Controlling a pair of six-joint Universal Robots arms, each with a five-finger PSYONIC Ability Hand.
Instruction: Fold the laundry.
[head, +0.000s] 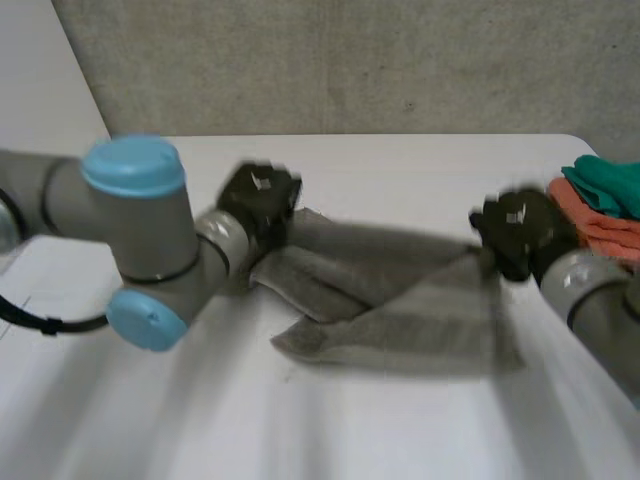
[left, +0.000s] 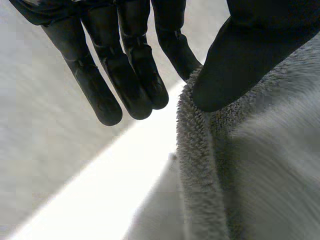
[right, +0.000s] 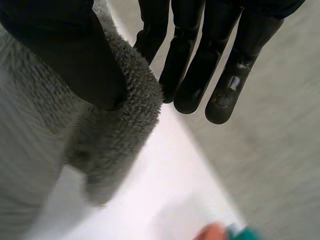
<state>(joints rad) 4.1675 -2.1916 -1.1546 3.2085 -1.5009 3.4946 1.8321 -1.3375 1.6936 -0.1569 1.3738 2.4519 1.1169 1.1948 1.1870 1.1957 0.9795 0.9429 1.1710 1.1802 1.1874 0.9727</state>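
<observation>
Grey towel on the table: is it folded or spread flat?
Neither yet: the grey towel lies crumpled, one layer lapping over another, its ends pinched in the left hand and the right hand.

The grey towel (head: 400, 300) is fuzzy terry cloth (thick looped pile); table (head: 400, 170) smooth, matt; wall (head: 350, 60) rough

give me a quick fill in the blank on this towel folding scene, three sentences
The left hand and right hand pinch opposite ends of a ___ towel.
It lies on a ___ table.
Near the right hand sit a teal cloth and a second cloth, which is ___.
Missing words: grey; white; orange.
</observation>
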